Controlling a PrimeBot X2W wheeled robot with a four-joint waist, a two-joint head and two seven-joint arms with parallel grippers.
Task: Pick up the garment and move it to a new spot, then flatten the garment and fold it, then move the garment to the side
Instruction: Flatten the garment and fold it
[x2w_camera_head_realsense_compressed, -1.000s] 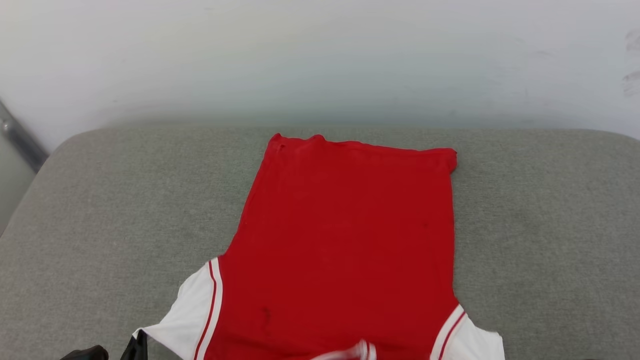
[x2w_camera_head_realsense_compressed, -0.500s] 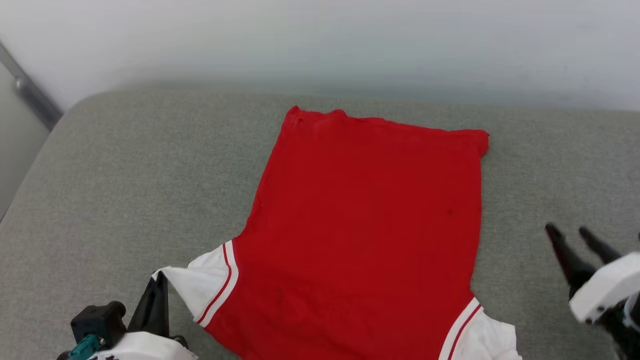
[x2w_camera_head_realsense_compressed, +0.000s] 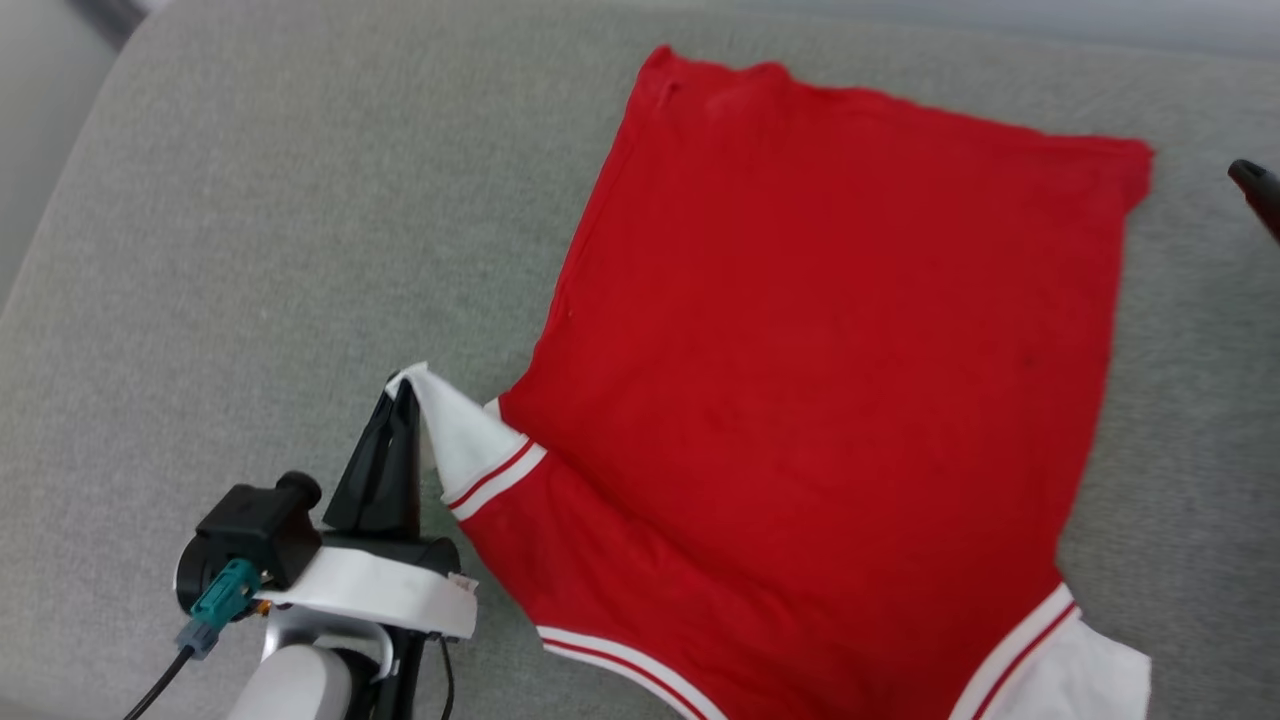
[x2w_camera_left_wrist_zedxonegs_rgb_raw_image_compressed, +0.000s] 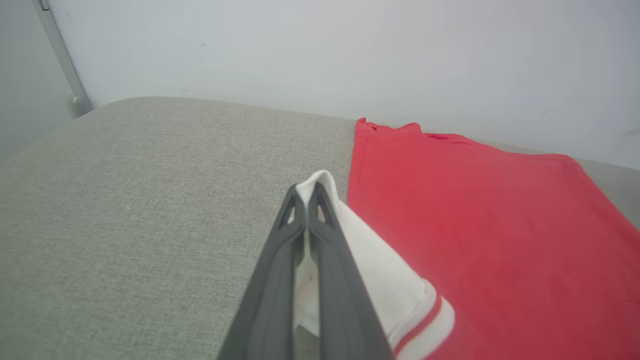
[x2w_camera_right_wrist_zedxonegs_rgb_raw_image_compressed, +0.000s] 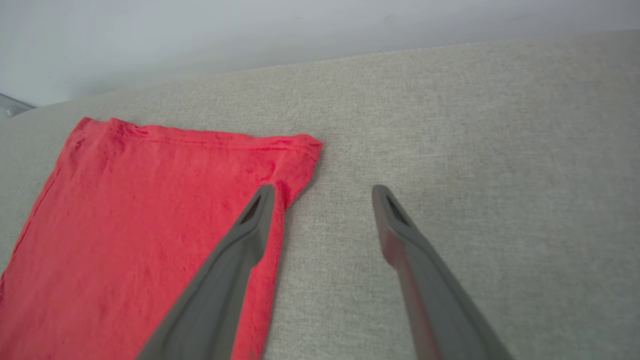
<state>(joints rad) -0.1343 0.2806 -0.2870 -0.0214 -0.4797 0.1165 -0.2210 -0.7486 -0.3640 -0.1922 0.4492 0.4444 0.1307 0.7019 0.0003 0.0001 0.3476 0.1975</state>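
while left jaws pinch garment (x2w_camera_head_realsense_compressed: 820, 380), right jaws gape at its corner

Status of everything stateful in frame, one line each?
garment: spread on grey cushion, red side up, not yet folded
white sleeve: pinched, raised off cushion
left tool: shut on white sleeve
right tool: open, empty, astride garment's far corner edge
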